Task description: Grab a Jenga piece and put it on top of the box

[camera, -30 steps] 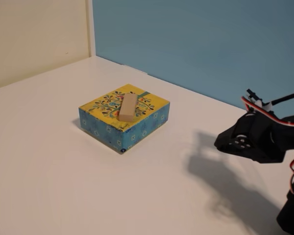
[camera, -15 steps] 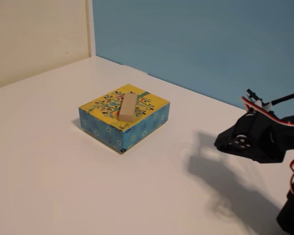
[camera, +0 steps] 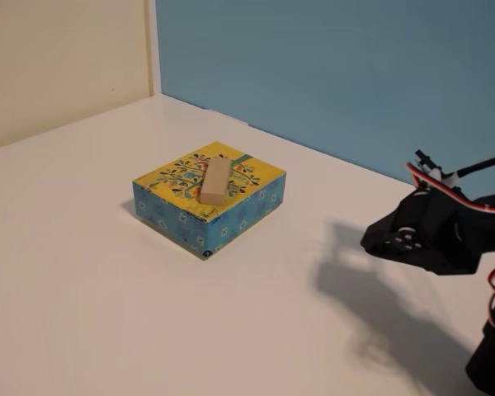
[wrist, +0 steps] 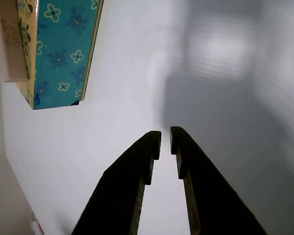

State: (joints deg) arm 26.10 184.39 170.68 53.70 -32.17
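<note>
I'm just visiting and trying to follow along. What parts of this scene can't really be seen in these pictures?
- The arm: in the fixed view the right and bottom edges cut it off; the gripper shows in both views, empty, tips nearly together.
- The box: the wrist view's top-left corner cuts most of it away.
- The Jenga piece: only a sliver shows there; the fixed view shows it whole.
- The box's far sides: hidden in the fixed view.

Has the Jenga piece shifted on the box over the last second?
No. In the fixed view the Jenga piece lies at the same spot and angle on the box's yellow top, across the tree pattern, as before.
</note>
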